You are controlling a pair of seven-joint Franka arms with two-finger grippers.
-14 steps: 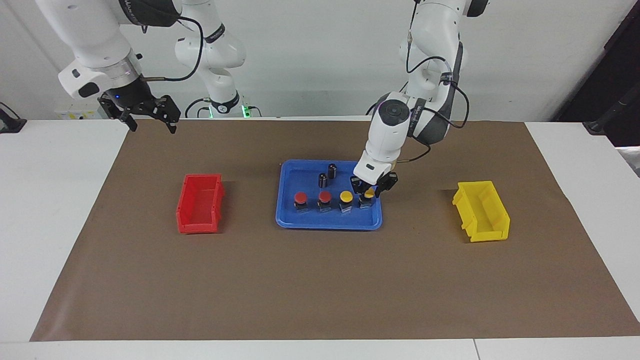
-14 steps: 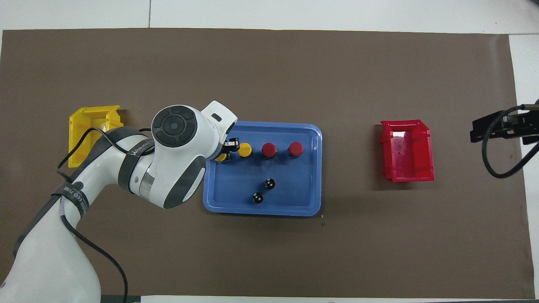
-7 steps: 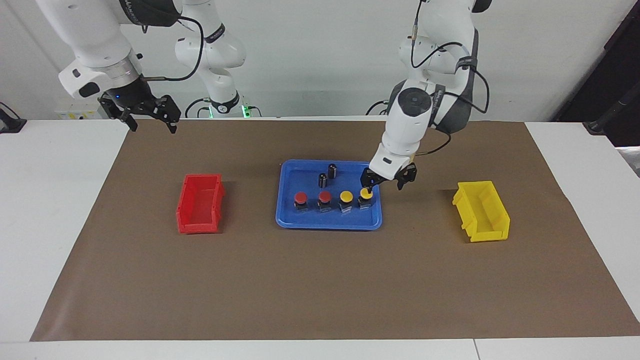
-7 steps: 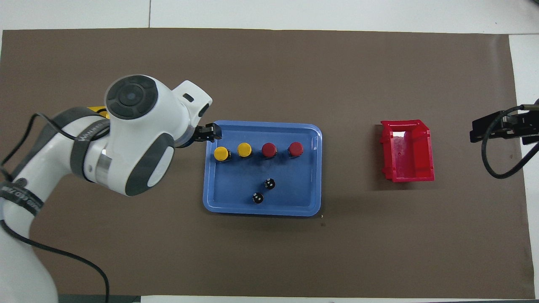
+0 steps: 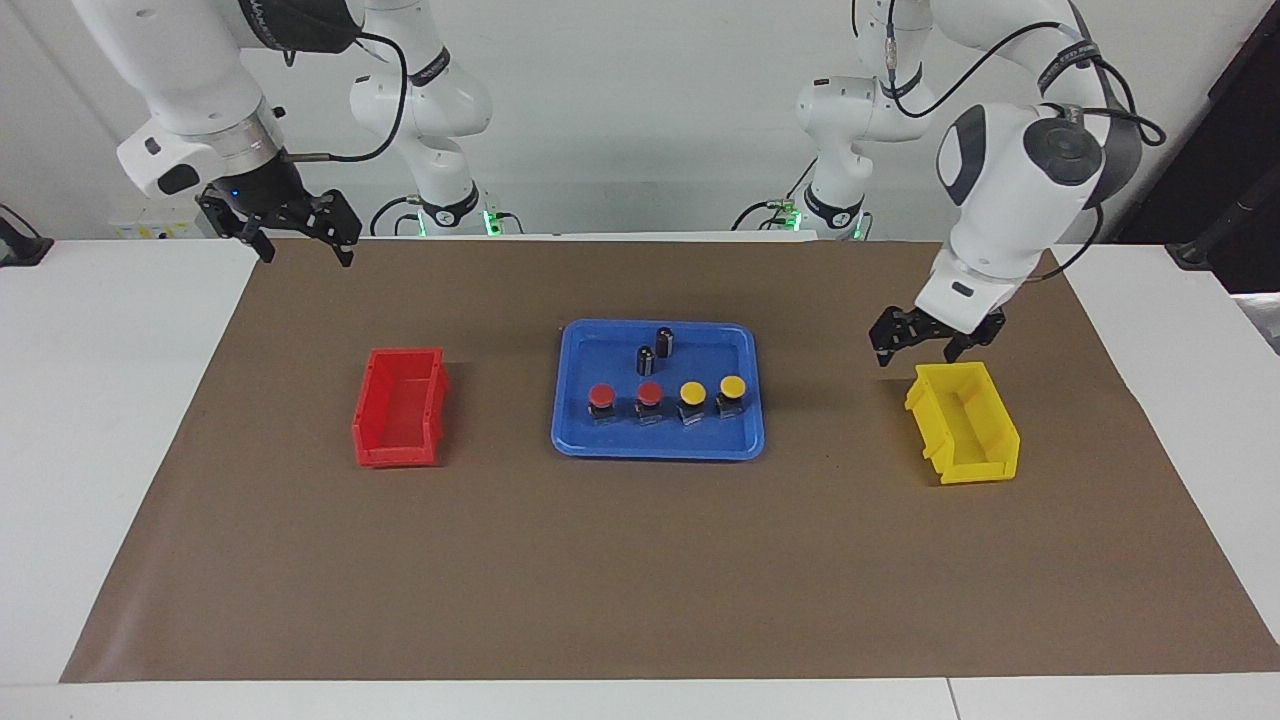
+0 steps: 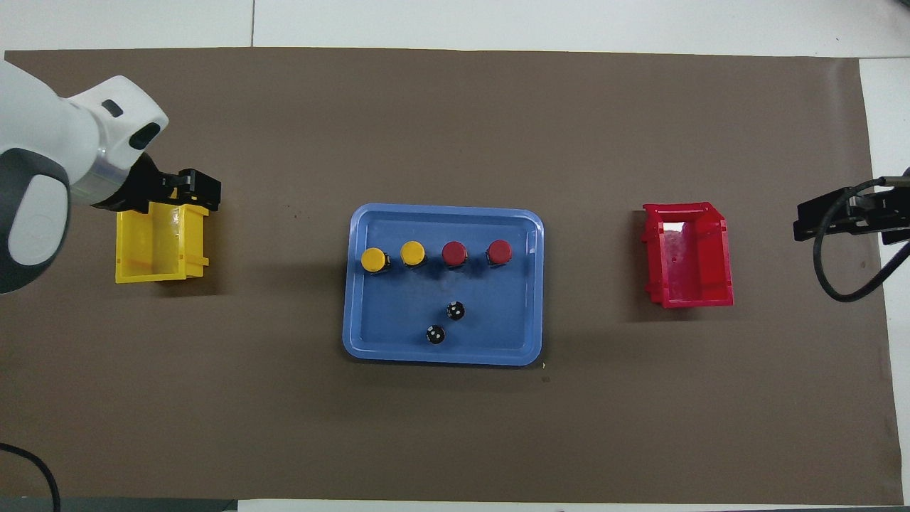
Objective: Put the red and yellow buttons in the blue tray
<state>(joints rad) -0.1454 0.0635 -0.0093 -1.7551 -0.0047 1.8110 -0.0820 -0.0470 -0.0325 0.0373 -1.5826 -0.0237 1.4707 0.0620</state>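
A brown mat [image 5: 640, 560] covers the table, and at its middle sits the blue tray [image 5: 740, 445], holding all four red and yellow buttons [image 5: 664, 397] upright in one row, with two dark capless cylinders [image 5: 655, 350] standing nearer the robots. The red bin [image 5: 400, 405] lies toward the right arm's end and the yellow bin [image 5: 962, 422] toward the left arm's, its farther rim partly covered in the overhead view by the left gripper [image 5: 926, 341], which hangs over it with fingers spread, holding nothing. The right gripper [image 5: 297, 232] waits, released, over the middle of the mat's right end, cut off at the overhead view's edge.

Four upright buttons [image 5: 661, 398], rowed in blue tray [image 5: 575, 437]
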